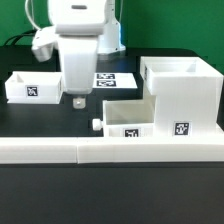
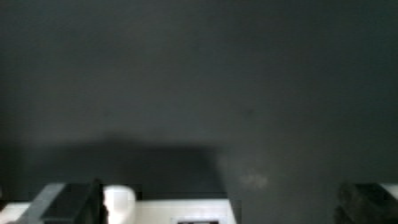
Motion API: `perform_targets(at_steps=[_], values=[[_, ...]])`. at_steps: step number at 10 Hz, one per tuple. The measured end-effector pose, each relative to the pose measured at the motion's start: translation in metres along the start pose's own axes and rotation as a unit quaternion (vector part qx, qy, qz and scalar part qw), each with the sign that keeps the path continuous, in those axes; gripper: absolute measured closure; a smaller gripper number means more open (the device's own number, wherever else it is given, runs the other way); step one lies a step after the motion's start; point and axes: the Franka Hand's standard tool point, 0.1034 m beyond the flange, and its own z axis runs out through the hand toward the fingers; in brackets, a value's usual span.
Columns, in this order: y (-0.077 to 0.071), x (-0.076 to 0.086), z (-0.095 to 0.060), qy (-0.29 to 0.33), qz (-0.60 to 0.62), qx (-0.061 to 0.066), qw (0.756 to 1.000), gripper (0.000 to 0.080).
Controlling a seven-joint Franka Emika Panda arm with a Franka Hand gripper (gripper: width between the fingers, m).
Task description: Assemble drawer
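Note:
The drawer's tall white case [image 1: 181, 92] stands at the exterior view's right, with a tag low on its front. One knobbed tray [image 1: 127, 121] sits against its left side, its knob [image 1: 95, 125] pointing left. A second tray [image 1: 30, 87] lies at the far left. My gripper [image 1: 76, 100] hangs over the dark table between the two trays, open and holding nothing. In the wrist view my gripper [image 2: 222, 203] has its fingers [image 2: 71, 202] spread wide. The white knob [image 2: 119, 200] and the tagged edge of a tray [image 2: 178, 212] show close by one finger.
A long low white rail [image 1: 110, 150] runs along the front of the table. The marker board [image 1: 116, 79] lies flat behind my gripper. The table top is black.

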Motion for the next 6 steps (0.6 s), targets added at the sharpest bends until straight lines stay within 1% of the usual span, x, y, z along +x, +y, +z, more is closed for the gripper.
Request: perform_targets(at_steps=[1,2,3,4,6], values=[[-0.003,-0.002,0.006,0.016,-0.019,0.004,1.000,0.0151],[-0.006,-0.007,0.011,0.040,-0.021,0.006,0.999,0.0151],[-0.007,-0.008,0.016,0.063,-0.021,0.017,0.998,0.0151],[-0.005,-0.009,0.020,0.081,-0.016,0.024,0.996,0.0151],[-0.003,0.003,0.025,0.082,-0.005,0.028,0.996,0.0151]])
